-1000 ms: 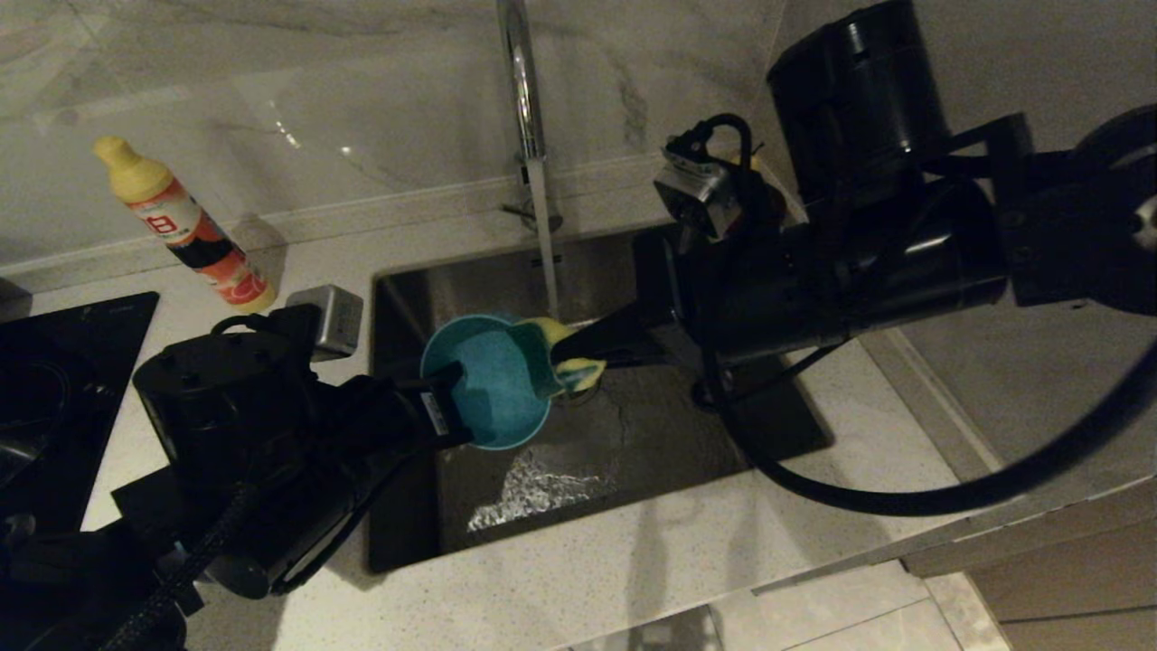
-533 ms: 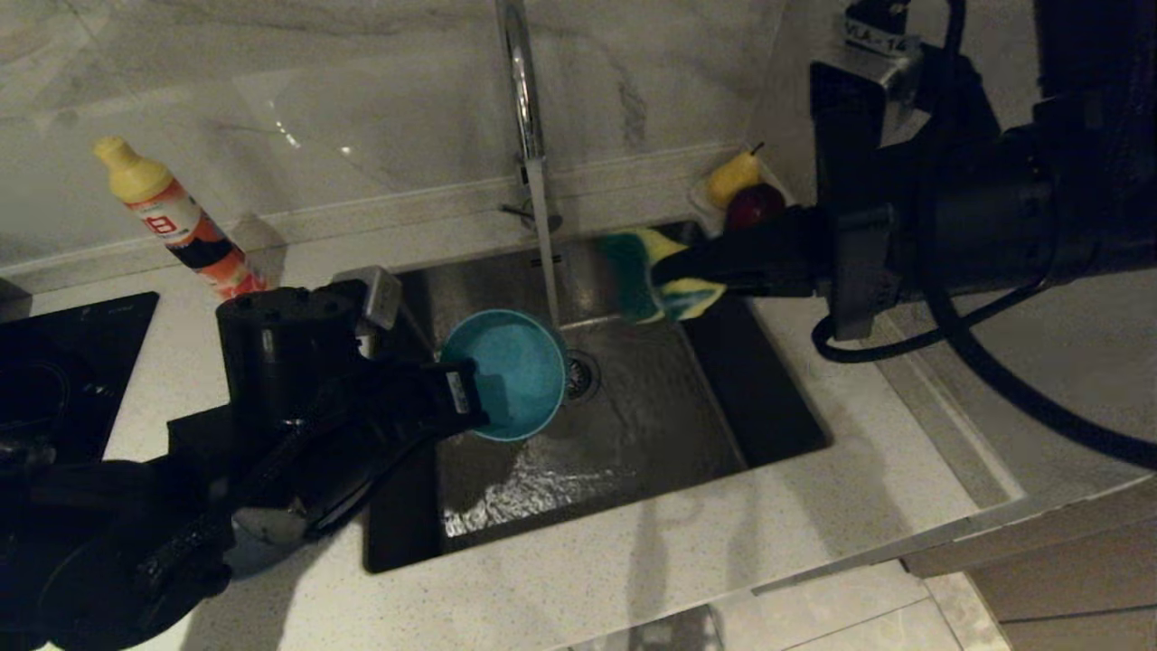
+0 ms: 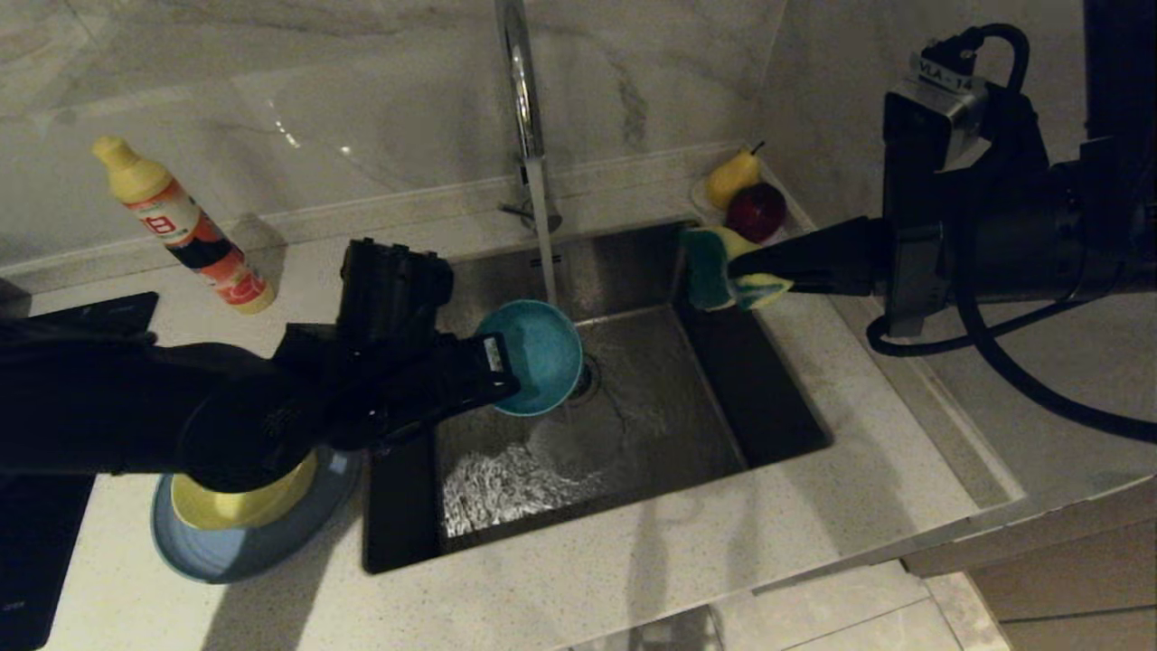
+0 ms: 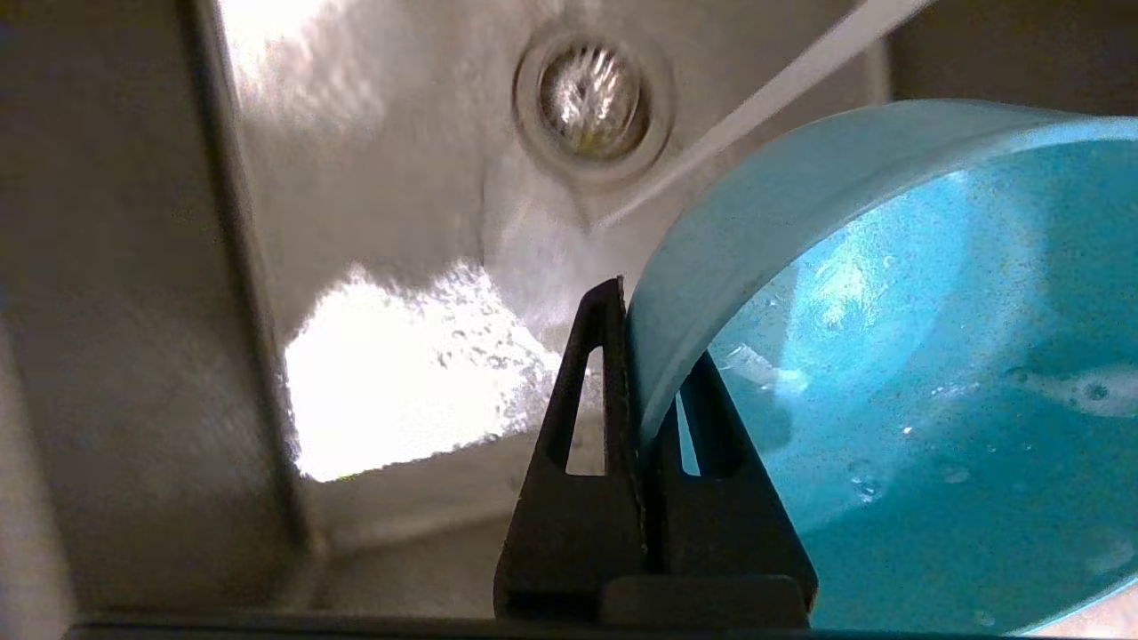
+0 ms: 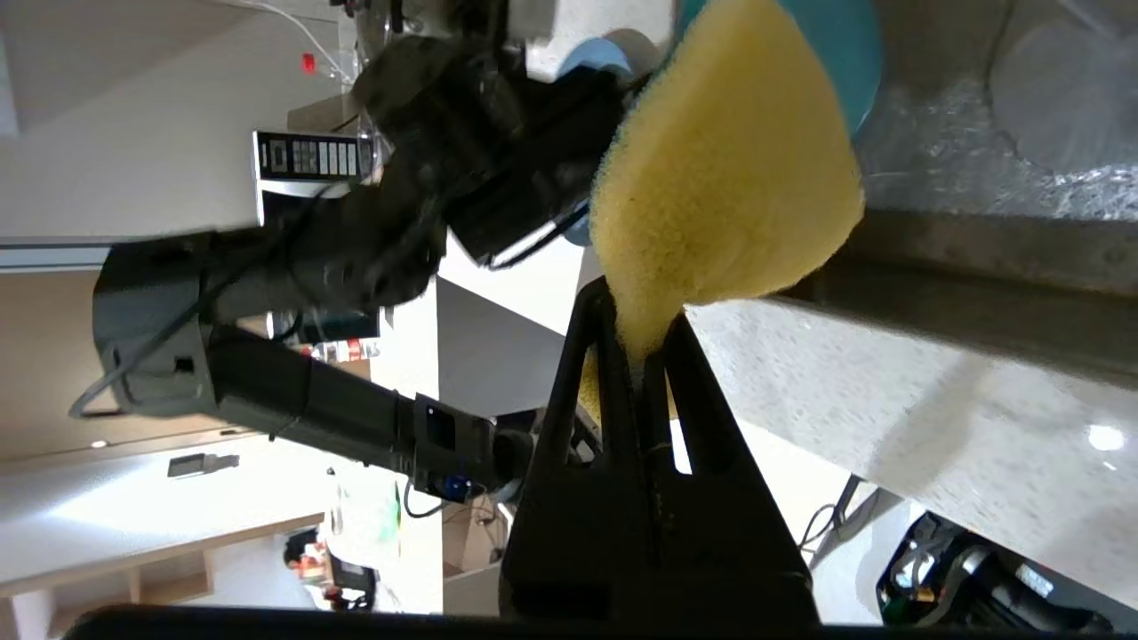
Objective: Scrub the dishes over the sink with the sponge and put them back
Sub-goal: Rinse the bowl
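My left gripper [image 3: 502, 375] [image 4: 647, 356] is shut on the rim of the teal-blue bowl [image 3: 533, 357] [image 4: 898, 373], held tilted over the sink [image 3: 633, 425] beside the running water. The drain strainer [image 4: 591, 93] lies below it. My right gripper [image 3: 759, 267] [image 5: 636, 333] is shut on the sponge [image 3: 723, 268] [image 5: 725, 169], held above the sink's back right corner, apart from the bowl. The yellow bowl [image 3: 239, 502] sits in the pale blue-grey plate [image 3: 226, 547] on the counter left of the sink, partly hidden under my left arm.
The chrome tap [image 3: 522, 90] runs a stream into the basin. A dish-soap bottle [image 3: 185, 226] stands at the back left, a black cooktop [image 3: 36, 506] at the far left. A pear [image 3: 730, 176] and a red fruit [image 3: 755, 211] sit behind the sink's right corner.
My right gripper pulled the sponge off the teal-blue bowl and back to the right. My left arm swung right with the bowl, uncovering the plate and yellow bowl on the counter.
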You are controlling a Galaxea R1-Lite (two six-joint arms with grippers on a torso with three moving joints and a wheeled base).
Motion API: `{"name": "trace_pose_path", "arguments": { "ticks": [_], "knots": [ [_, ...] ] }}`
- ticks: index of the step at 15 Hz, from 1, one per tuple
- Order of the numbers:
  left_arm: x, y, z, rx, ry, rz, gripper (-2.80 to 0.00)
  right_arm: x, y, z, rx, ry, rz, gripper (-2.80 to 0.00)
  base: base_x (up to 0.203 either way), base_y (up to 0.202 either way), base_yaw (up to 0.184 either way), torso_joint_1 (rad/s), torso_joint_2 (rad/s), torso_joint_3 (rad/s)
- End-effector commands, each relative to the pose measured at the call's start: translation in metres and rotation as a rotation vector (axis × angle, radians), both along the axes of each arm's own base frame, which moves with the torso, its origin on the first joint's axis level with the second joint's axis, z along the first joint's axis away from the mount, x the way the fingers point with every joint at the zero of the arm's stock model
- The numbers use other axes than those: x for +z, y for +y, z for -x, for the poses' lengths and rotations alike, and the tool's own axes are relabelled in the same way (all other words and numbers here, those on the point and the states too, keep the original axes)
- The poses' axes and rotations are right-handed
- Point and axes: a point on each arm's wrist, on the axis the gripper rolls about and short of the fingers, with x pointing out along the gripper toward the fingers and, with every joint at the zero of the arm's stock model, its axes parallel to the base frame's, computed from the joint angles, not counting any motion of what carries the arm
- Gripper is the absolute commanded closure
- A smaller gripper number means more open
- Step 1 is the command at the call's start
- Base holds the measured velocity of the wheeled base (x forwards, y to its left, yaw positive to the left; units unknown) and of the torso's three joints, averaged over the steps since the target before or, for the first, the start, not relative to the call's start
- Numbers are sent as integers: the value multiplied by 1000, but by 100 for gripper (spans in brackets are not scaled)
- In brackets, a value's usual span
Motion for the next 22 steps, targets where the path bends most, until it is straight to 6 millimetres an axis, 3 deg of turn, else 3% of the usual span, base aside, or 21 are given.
{"name": "trace_pose_path", "arguments": {
  "ticks": [1, 3, 10, 16, 22],
  "knots": [
    [-21, -9, -25, 39, 81, 16, 0, -5, -9, -3, -16, 21, 2, 0, 0, 0, 0, 0, 0, 0],
    [-29, -11, -35, 66, 104, 41, 0, -9, -14, -4, -14, 35, 2, 0, 0, 0, 0, 0, 0, 0],
    [-22, -8, -60, 118, 65, 100, 0, -20, -18, -7, -23, 16, -19, 0, 0, 0, 0, 0, 0, 0],
    [-29, -9, -81, 140, 50, 111, 0, -28, -23, -11, -40, 41, -9, 0, 0, 0, 0, 0, 0, 0],
    [-26, -4, -83, 152, 51, 109, 0, -33, -23, -10, -35, 47, -1, 0, 0, 0, 0, 0, 0, 0]
  ]
}}
